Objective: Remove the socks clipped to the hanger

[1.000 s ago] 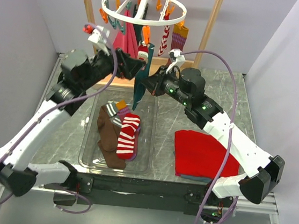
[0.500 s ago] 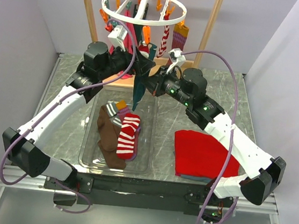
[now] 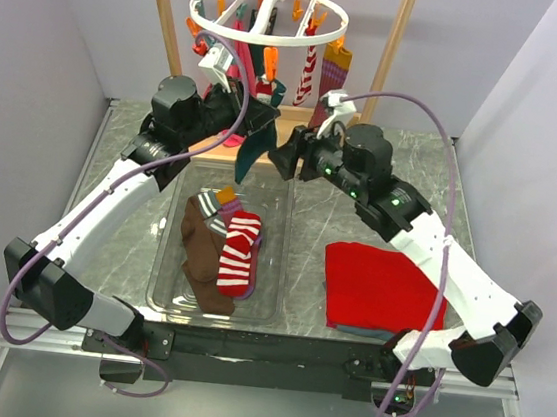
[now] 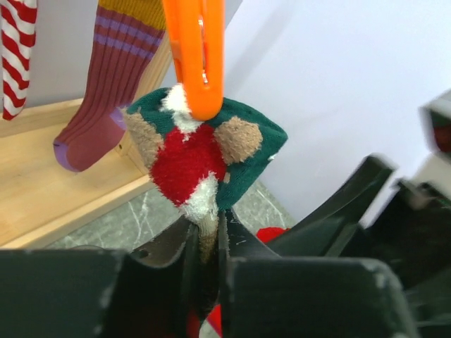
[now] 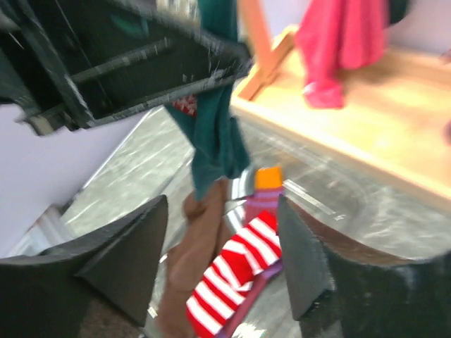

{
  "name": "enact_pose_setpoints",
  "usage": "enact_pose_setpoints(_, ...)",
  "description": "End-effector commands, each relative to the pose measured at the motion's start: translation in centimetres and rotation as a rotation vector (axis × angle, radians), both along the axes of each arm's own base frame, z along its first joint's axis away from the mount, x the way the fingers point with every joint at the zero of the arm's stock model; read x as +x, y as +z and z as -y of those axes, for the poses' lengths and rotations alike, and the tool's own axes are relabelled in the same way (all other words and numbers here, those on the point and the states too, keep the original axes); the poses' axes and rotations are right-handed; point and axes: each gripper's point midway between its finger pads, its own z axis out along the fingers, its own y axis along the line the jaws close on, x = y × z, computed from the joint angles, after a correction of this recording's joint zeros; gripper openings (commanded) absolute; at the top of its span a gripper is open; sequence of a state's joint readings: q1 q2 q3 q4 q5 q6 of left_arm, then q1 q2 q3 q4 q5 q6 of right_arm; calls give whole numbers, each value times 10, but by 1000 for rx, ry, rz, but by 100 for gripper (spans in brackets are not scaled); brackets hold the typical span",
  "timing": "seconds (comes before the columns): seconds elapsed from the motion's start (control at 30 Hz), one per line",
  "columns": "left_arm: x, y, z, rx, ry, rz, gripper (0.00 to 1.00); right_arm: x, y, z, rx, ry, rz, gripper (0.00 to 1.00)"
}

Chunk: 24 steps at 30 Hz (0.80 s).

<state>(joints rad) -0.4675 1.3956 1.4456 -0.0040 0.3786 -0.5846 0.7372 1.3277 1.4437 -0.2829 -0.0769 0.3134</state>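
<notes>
L side first: my L fingers (image 4: 243,243) are pinched nearly shut on the teal sock (image 4: 204,151). They grip the patterned bit w/ red, tan & white patches, just below the orange clip (image 4: 197,56). The clip bites the sock's top edge, so it's hanging from the hanger ring (image 3: 266,11). The plain teal length dangles below the fingers, near the far end of the clear tray (image 3: 274,304). In the tray: a brown sock (image 3: 198,250), a tray striped sock (image 3: 238,254) partly on top of it, and a purple sock (image 3: 220,207) w/ orange toe at the far end. Up on the ring, a hanging striped sock (image 3: 306,71) and a maroon sock (image 3: 333,69) are clipped on the R side. Just R of the teal sock, my R fingers (image 5: 127,260) are spread wide w/ nothing between them, close to the sock but not touching afaict. Further R, a red cloth (image 3: 375,285) lies flat on the worktop (image 3: 358,218).
</notes>
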Motion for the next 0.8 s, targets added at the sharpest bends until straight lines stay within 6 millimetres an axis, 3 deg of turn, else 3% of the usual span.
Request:
enact_pose_setpoints(0.0, -10, 20, -5, -13, -10, 64, 11, -3, 70, 43, 3, -135, 186, 74)
enact_pose_setpoints(0.07, -10, 18, -6, -10, -4, 60, 14, 4, 82, 47, 5, -154, 218, 78)
enact_pose_setpoints(0.1, -9, 17, -7, -7, -4, 58, 14, 4, 99, 48, 19, -152, 254, 78)
enact_pose_setpoints(0.17, -10, 16, -8, -8, -4, 55, 14, 12, 109, 41, 22, -145, 277, 78)
enact_pose_setpoints(0.2, -11, 18, -9, -12, -4, 59, 15, 12, 126, 40, 38, -140, 316, 78)
enact_pose_setpoints(0.27, -11, 17, -9, -14, -3, 57, 15, 25, 128, 30, 37, -123, 328, 78)
enact_pose_setpoints(0.3, -13, 20, -11, -18, 0, 61, 15, 28, 144, 29, 56, -126, 353, 78)
enact_pose_setpoints(0.33, -13, 20, -10, -18, -1, 61, 15, 40, 136, 20, 37, -122, 338, 78)
enact_pose_setpoints(0.4, -14, 21, -12, -22, 3, 60, 15, 48, 151, 18, 60, -126, 360, 78)
enact_pose_setpoints(0.53, -20, 19, -8, -34, -38, 53, 13, 66, 153, -4, 71, -78, 367, 77)
enact_pose_setpoints(0.57, -21, 18, -8, -35, -42, 47, 13, 66, 161, -5, 92, -72, 373, 77)
enact_pose_setpoints(0.77, -19, 15, -8, -36, -37, 42, 12, 69, 160, -16, 135, -26, 350, 76)
